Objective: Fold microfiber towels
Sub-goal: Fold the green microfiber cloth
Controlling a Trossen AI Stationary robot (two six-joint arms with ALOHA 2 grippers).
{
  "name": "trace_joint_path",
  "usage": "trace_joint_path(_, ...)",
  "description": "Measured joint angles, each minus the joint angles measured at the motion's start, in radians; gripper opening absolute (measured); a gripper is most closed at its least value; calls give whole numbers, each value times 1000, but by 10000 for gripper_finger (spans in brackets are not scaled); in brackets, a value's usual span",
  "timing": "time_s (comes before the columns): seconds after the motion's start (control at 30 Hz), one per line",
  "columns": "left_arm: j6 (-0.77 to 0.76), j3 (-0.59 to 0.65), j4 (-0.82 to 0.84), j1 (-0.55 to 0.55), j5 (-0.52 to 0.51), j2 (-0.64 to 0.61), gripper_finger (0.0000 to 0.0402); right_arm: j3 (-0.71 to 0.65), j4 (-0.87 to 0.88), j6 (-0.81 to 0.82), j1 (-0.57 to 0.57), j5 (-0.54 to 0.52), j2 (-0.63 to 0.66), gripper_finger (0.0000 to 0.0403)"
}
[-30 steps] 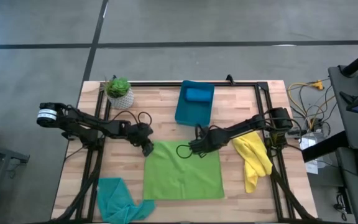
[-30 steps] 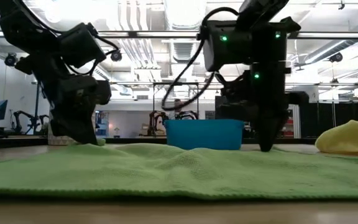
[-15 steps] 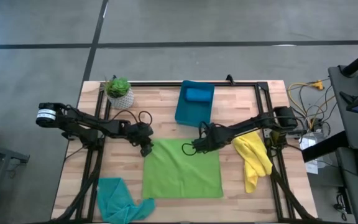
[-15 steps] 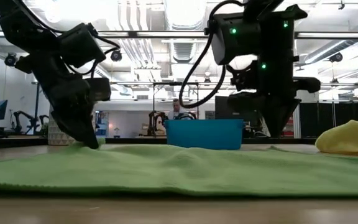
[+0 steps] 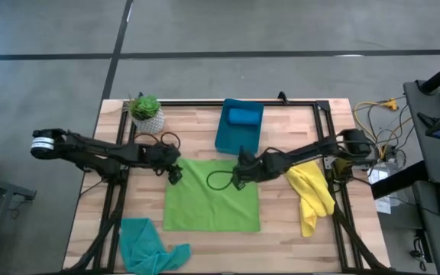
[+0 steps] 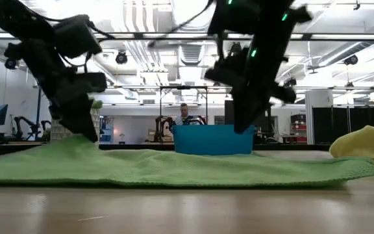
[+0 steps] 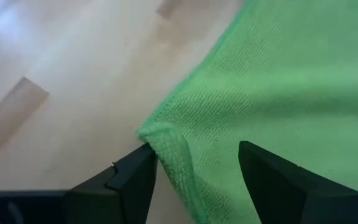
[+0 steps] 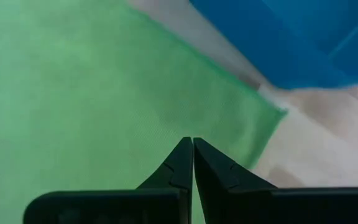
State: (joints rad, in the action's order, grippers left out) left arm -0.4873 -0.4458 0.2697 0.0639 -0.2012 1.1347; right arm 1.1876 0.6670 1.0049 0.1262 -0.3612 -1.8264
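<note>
lime green towel [image 5: 211, 195] flat, spread out, far-left corner curled.

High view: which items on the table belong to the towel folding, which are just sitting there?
Job items:
- green towel, spread at centre
- yellow towel, bunched at the right
- teal towel, bunched at the near left
- blue towel, rolled inside the bin

Bystanders:
- blue plastic bin
- potted plant
- cables off the table's right edge
</note>
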Motion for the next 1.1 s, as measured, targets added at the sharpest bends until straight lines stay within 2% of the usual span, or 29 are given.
trace_joint_path(0.2,2,0,0,0,1,-103,212,-9,-14,-23,-56,97,-92,8)
trace_joint_path(0.43,-30,-1,100,0,2,-209,212,-12,77,-11,-61,84,-117,8)
trace_joint_path(0.6,-123,-1,73,0,47,-255,213,-19,164,-15,-57,46,-97,8)
trace_joint_path(0.67,-134,-1,36,0,122,-259,213,-25,190,-22,-44,20,-74,8)
trace_joint_path(0.73,-110,-1,8,-6,239,-254,213,-25,210,-45,-19,-35,-27,8)
trace_joint_path(0.8,-83,-1,-13,-25,345,-239,212,-31,223,-100,20,-97,36,8)
trace_joint_path(0.87,-75,-1,-28,-58,409,-227,212,-54,185,-191,65,-119,93,8)
trace_joint_path(0.93,-52,-2,-50,-114,429,-215,208,-92,123,-300,121,-88,158,8)
trace_joint_path(1.0,3,-11,-49,-188,425,-203,197,-144,32,-382,182,-12,237,8)
trace_joint_path(1.1,73,-40,-53,-332,318,-174,170,-255,-156,-427,274,123,347,8)
